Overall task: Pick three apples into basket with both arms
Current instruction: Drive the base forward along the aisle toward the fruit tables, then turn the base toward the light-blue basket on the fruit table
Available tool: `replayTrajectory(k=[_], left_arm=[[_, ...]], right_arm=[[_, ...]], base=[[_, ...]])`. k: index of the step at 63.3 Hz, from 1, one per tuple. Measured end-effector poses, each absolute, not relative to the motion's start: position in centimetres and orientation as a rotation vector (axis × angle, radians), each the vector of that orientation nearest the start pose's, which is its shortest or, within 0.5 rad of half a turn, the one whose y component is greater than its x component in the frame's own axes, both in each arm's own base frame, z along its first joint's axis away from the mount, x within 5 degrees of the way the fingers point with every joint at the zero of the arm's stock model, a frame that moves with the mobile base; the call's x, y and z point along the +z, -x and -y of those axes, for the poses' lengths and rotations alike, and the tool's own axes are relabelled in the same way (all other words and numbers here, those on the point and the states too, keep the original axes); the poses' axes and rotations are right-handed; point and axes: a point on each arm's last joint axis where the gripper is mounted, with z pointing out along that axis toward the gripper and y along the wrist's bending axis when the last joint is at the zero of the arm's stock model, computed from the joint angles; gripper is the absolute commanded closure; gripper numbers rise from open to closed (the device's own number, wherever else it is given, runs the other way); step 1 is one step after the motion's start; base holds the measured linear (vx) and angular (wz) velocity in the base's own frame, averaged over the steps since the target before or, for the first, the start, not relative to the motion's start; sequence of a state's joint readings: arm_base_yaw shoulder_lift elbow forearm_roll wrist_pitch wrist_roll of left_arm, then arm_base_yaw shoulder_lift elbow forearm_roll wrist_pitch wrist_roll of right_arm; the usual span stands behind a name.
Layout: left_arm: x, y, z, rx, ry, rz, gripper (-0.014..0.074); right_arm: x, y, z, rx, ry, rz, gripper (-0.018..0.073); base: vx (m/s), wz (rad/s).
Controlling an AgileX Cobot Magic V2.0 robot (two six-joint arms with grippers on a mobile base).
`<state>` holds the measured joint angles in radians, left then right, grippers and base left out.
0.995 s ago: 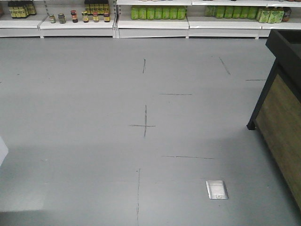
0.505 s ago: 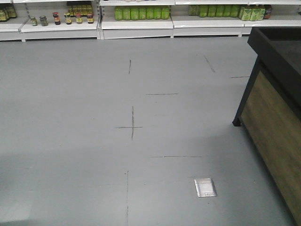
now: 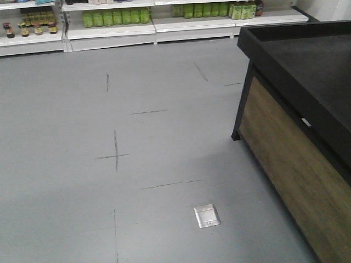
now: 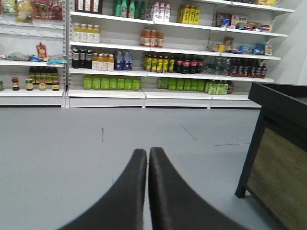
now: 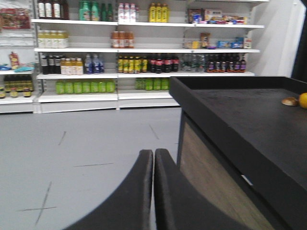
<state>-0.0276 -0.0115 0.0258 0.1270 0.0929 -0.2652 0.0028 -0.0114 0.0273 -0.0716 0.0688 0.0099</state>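
Observation:
No apples and no basket show in any view. My left gripper [image 4: 147, 152] is shut with nothing between its black fingers, pointing out over the grey floor toward the shelves. My right gripper [image 5: 153, 153] is also shut and empty, aimed past the near corner of a black-topped display stand [image 5: 240, 115]. At the far right edge of that stand's top lie an orange fruit [image 5: 303, 100] and a brownish round thing [image 5: 289, 101].
The stand [image 3: 296, 60] with a black tray top and wood side panel fills the right of the front view. Store shelves of bottles and jars [image 3: 115, 19] run along the back wall. A metal floor plate [image 3: 207, 216] sits in the marked grey floor.
The front view has swung right: the shelves and floor marks slid left, and the stand now takes up much more of the right side.

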Motion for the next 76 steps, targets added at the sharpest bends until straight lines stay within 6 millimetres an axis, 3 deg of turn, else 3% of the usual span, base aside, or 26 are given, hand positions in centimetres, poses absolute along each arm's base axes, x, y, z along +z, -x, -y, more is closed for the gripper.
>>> replayTrajectory(k=[76], left_arm=[[19.67,-5.66,0.05,-0.12,0.098,-1.588,0.0603]], right_arm=[[19.83,-5.67,0.03,-0.05,0.047,-1.568,0.0568]], base=[[0.07,-0.28]])
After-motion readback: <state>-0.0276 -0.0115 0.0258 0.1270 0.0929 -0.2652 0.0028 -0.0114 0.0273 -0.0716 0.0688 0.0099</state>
